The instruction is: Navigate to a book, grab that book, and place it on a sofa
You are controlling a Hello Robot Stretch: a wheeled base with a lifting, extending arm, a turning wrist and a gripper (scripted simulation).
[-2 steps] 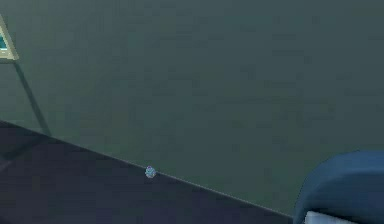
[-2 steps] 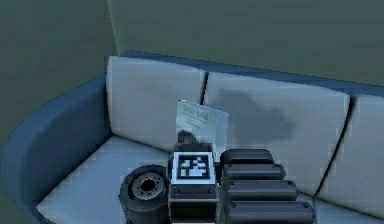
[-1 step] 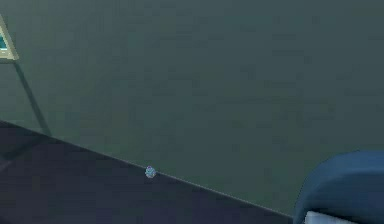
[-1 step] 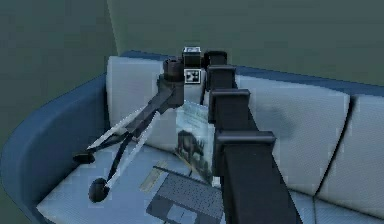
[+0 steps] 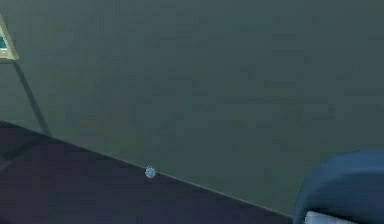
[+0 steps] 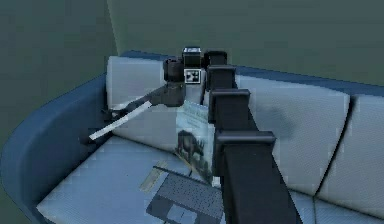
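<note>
Arm [image 6: 245,150] reaches across sofa [image 6: 300,110]; book [image 6: 195,140] beside it, near gripper [image 6: 105,122]; can't tell if held. Best to set book gently on bare cushion, clear of laptop [image 6: 185,203].

Findings: obstructed, cropped, unresolved items.
Arm side view: the arm [image 6: 245,160] covers the right side of a book-like thing [image 6: 193,138] and of a dark flat thing [image 6: 180,203] on the sofa [image 6: 45,140]; whether the gripper [image 6: 95,133] holds anything cannot be told. Forward view: a framed thing [image 5: 8,45] cut by the left edge, a blue padded corner [image 5: 345,185] cut bottom right, a grey blob [image 5: 150,172] too small to identify.
</note>
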